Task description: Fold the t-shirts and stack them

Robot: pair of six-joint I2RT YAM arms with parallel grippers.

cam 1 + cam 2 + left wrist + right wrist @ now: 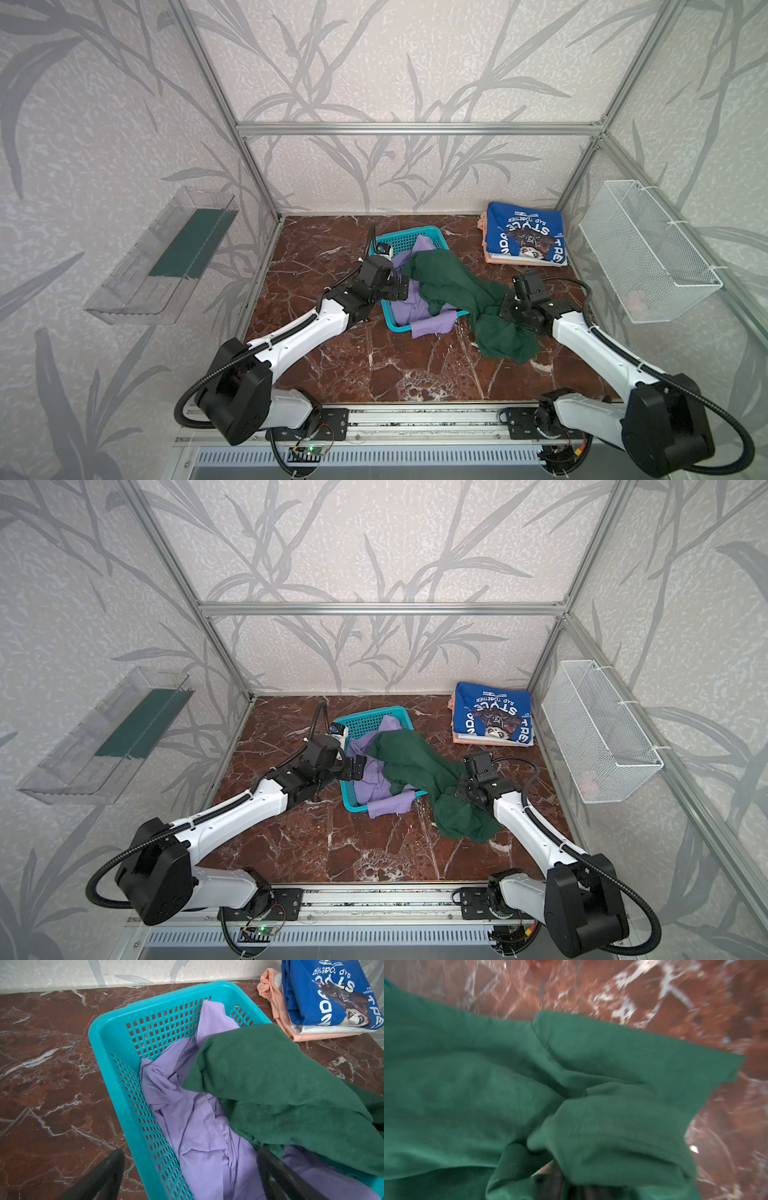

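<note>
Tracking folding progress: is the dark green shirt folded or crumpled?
Crumpled, not folded: the green shirt lies bunched, draped from inside the basket over its rim onto the table.

Left arm [299, 328]: extended low toward the basket [405, 243] from its front left, white forearm slanting up to a black wrist just beside the left wall.
Left gripper [400, 289]: pointing across the basket's left wall, spread fully wide, gripping nothing; in the wrist view, one finger [104, 1174] outside that wall, its mate inside.
Right arm [590, 336]: extended toward the basket from its front right, wrist bent, camera housing uppermost.
Right gripper [503, 311]: right of the basket's front corner, apart from it, buried in folds of the dark green t-shirt [453, 286]; jaw spacing hidden in both top views, blurred and cloth-covered in the wrist view.
</note>
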